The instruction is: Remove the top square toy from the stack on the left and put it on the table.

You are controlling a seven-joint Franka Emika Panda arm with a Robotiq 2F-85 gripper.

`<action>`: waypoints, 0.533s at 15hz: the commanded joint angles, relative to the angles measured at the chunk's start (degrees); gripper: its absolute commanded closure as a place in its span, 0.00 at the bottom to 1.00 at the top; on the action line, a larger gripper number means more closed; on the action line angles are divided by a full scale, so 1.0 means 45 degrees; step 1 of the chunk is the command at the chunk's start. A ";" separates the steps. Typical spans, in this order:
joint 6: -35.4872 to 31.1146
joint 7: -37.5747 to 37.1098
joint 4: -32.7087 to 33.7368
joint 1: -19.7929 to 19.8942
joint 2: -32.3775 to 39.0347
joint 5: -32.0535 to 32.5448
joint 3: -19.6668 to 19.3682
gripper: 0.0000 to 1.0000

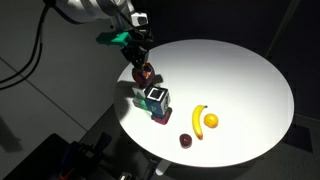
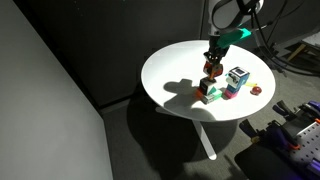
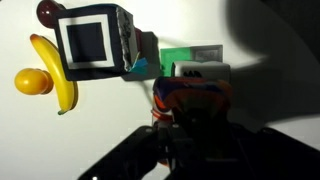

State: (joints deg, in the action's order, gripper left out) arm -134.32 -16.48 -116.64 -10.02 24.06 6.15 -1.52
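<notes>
My gripper (image 1: 139, 60) is shut on a red and orange square toy (image 1: 145, 72) and holds it just above the left stack of toy blocks (image 2: 205, 92). The gripper (image 2: 212, 55) and the toy (image 2: 211, 68) also show in both exterior views. In the wrist view the toy (image 3: 190, 92) sits between my dark fingers (image 3: 190, 125), with a green block (image 3: 185, 55) and a white block (image 3: 203, 71) of the stack under it. The fingertips are hidden in shadow.
A second stack topped by a black-framed white cube (image 1: 155, 97) (image 3: 93, 40) stands beside it on the round white table (image 1: 240, 70). A banana (image 1: 198, 120), an orange (image 1: 211, 121) and a dark red fruit (image 1: 186, 140) lie near the front edge.
</notes>
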 commanded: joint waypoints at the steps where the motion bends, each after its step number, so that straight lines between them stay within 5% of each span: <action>1: 0.0808 0.0277 0.0203 0.0415 -0.0461 0.0061 -0.0064 0.91; 8: 0.1037 0.0763 0.0787 0.1354 -0.0248 -0.0138 -0.0243 0.91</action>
State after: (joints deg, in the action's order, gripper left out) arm -131.06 -14.79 -115.05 -5.44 22.62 6.15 -2.41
